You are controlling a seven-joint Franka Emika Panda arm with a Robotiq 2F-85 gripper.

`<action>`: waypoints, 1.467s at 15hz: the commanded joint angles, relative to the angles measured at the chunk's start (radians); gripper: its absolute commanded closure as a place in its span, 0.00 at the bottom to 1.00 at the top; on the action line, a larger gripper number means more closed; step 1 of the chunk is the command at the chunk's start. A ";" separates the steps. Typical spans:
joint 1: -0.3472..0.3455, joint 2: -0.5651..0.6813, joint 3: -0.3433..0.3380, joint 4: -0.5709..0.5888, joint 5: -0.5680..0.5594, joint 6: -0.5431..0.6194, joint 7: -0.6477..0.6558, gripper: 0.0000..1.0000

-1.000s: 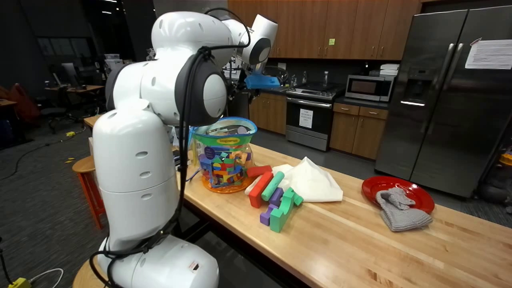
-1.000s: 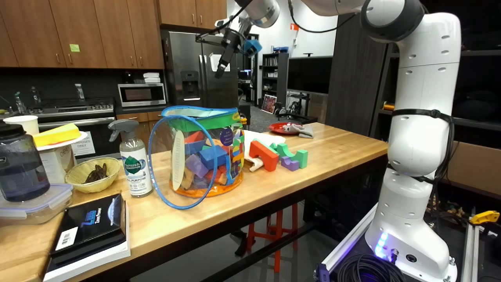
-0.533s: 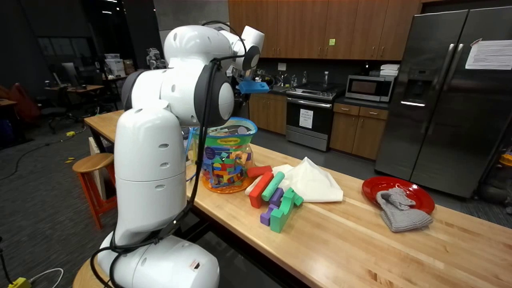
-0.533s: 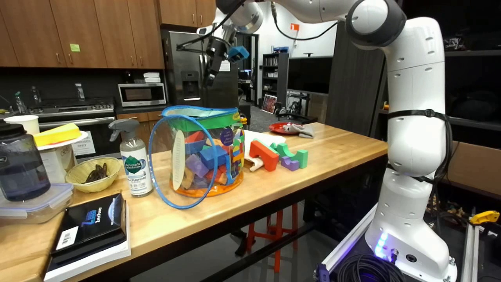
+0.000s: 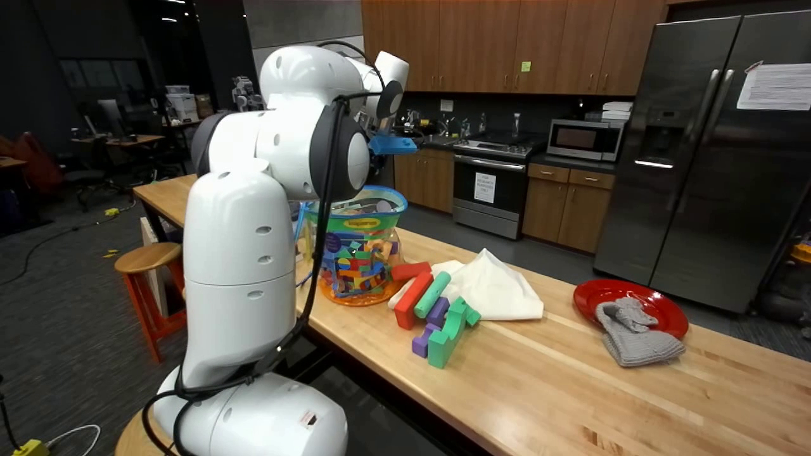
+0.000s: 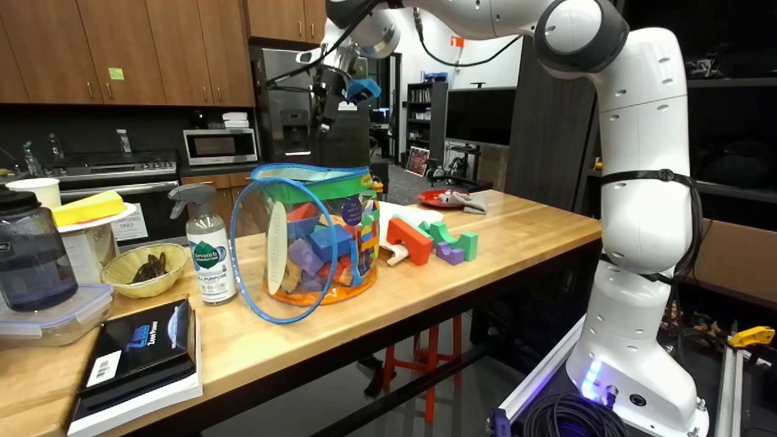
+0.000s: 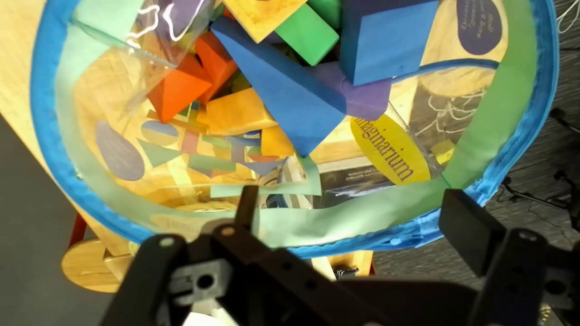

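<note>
Imaginarium block bag (image 6: 318, 192), the gripper (image 7: 353, 206) now lower above it with jaws spread, stands mouth-up, long axis vertical.

Glossy plastic bag (image 6: 322, 192) – smooth wooden tabletop (image 5: 538, 383).

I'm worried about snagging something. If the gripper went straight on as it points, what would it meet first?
Probably the clear bag: the gripper points down at its open top. Depth is unclear, so it might touch the blue rim or pass through to the blocks inside.
</note>
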 commanded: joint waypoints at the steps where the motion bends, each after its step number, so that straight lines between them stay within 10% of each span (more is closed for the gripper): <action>1: 0.005 -0.053 0.004 -0.114 -0.034 0.138 0.005 0.00; 6: 0.025 -0.066 0.004 -0.205 -0.170 0.295 0.003 0.00; 12: 0.040 -0.043 0.013 -0.194 -0.330 0.126 0.001 0.00; 22: 0.040 -0.013 0.025 -0.172 -0.299 0.123 0.003 0.00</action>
